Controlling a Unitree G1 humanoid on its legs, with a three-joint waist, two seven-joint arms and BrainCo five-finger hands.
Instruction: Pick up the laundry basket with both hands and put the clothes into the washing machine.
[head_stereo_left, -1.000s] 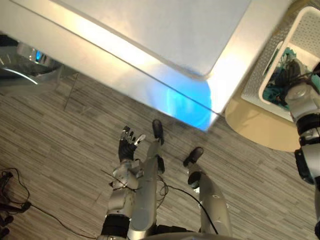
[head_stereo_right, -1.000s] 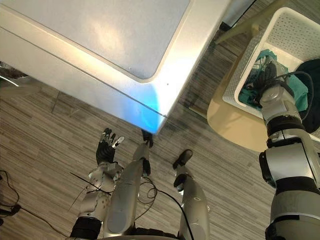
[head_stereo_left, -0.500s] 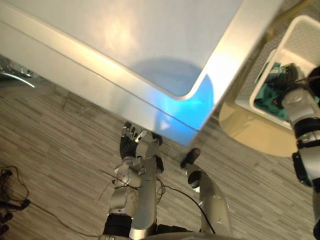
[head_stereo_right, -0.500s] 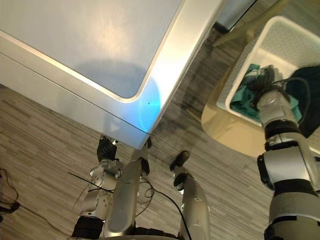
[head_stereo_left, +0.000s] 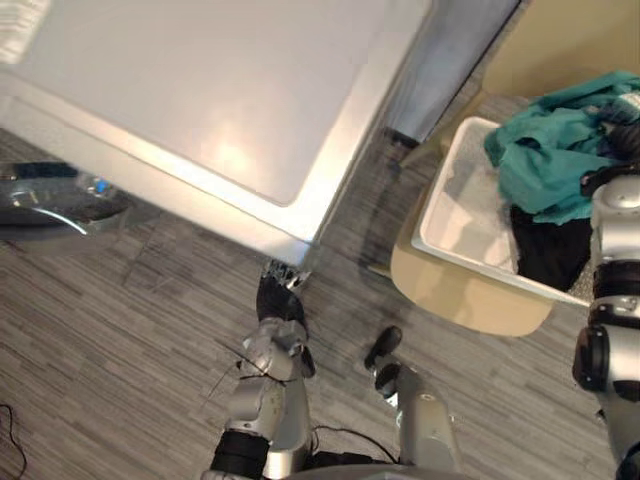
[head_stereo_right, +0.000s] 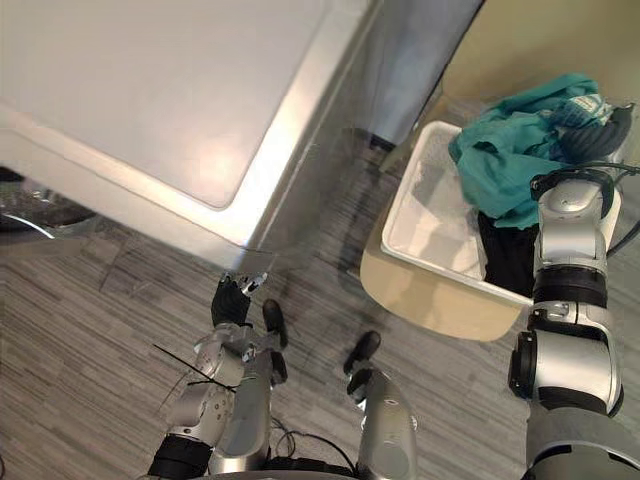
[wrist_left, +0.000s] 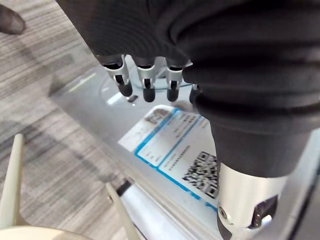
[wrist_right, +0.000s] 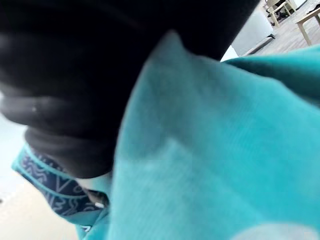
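The white laundry basket (head_stereo_left: 465, 215) stands on a beige round stool (head_stereo_left: 450, 290) to the right of the silver washing machine (head_stereo_left: 200, 90). Out of the basket rises a teal garment (head_stereo_left: 550, 160), bunched up against my right hand (head_stereo_right: 592, 137), which is curled into the cloth at the basket's far right. The right wrist view has the same teal cloth (wrist_right: 225, 165) pressed against the dark cover. A black garment (head_stereo_left: 550, 250) lies in the basket below it. Low by the machine's front corner, my left hand (head_stereo_left: 280, 300) hangs with straight fingers (wrist_left: 145, 87), holding nothing.
The washer's round glass door (head_stereo_left: 55, 205) stands out from the machine's front at the left. A printed label (wrist_left: 175, 150) sits on the machine panel close to the left hand. Grey plank floor (head_stereo_left: 120, 340) surrounds everything.
The camera has swung right, bringing the basket fully into view. My right hand has curled into the clothes, and the teal garment now stands bunched above the basket. My left hand has stayed low.
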